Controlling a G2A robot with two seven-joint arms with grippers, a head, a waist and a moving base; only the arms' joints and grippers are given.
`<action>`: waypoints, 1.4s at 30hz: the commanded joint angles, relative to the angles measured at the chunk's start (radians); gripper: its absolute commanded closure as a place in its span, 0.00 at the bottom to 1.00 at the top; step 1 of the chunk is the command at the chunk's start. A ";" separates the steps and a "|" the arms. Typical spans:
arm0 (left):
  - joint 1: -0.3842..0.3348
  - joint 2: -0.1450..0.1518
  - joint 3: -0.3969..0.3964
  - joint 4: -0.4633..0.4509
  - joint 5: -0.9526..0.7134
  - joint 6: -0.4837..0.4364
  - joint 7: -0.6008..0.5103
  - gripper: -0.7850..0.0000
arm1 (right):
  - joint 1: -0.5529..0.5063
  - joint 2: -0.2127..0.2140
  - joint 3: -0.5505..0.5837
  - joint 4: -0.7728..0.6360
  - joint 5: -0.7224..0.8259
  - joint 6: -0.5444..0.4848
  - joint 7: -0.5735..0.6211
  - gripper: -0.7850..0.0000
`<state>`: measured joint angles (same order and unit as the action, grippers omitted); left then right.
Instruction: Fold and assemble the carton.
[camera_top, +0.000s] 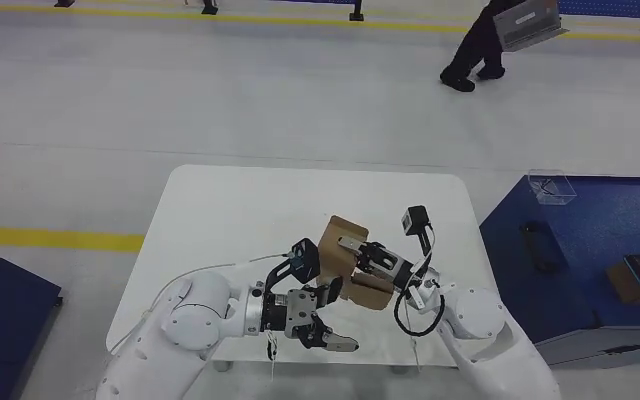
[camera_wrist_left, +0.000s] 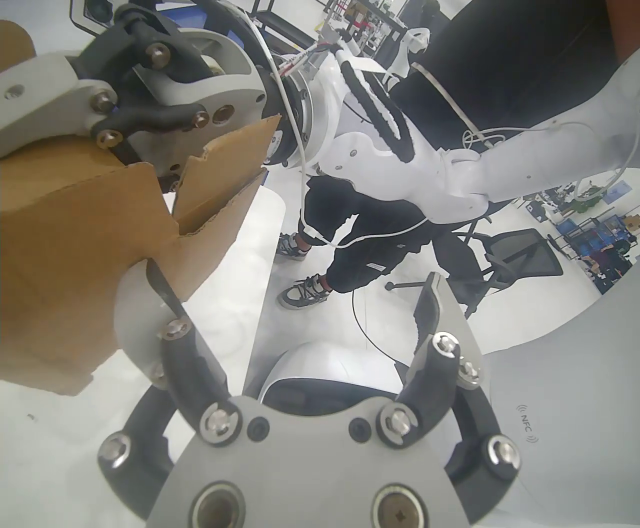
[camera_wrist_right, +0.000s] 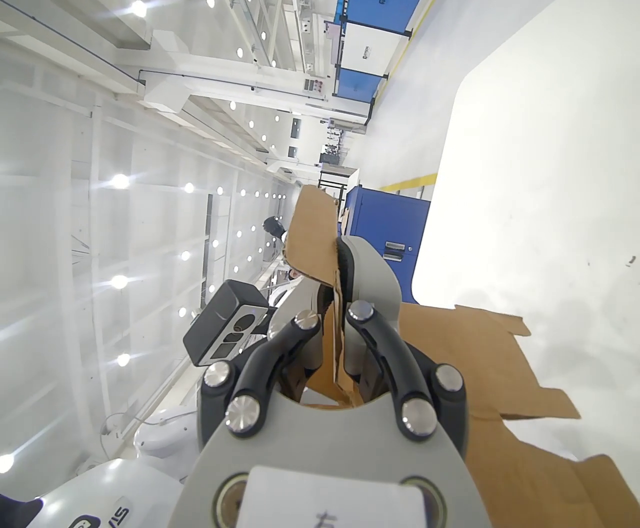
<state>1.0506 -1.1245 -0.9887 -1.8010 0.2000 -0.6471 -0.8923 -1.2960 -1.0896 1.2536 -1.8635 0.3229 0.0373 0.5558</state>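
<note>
Lighting: bright, even, indoor.
Source: rows of ceiling lamps (camera_wrist_right: 120, 181), each throwing a starburst flare in the right wrist view.
Table (camera_top: 250, 200): white, close to washed out; faint soft shadow beside the carton (camera_wrist_right: 480, 350).
Floor (camera_top: 300, 90): pale, evenly lit.
Wrist views: straight lines bend strongly toward the edges.

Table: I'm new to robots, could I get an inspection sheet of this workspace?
Surface: white table.
Job's things: brown carton, part-folded, held between the arms.
Clutter: nothing seen.
Grippers: right gripper shut on a carton flap; left gripper open, one finger against the carton.
Cables: black cable looped beside the right gripper; white cable along that arm.
Surroundings: blue cabinet beside the table; yellow floor line.
</note>
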 joint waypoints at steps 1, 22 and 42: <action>0.000 0.000 0.002 0.000 -0.005 0.001 -0.001 0.00 | 0.000 0.000 0.000 0.000 0.001 0.000 0.001 1.00; 0.000 0.000 0.002 0.000 -0.005 0.001 -0.001 0.00 | -0.008 -0.003 -0.006 -0.004 0.029 0.005 -0.007 1.00; 0.023 0.009 -0.017 -0.008 -0.044 -0.036 -0.006 0.00 | 0.053 -0.018 0.070 0.145 0.360 0.038 0.083 1.00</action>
<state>1.0696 -1.1195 -1.0000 -1.8109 0.1840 -0.6611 -0.8816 -1.2522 -1.1078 1.3039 -1.7553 0.6171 0.0736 0.5947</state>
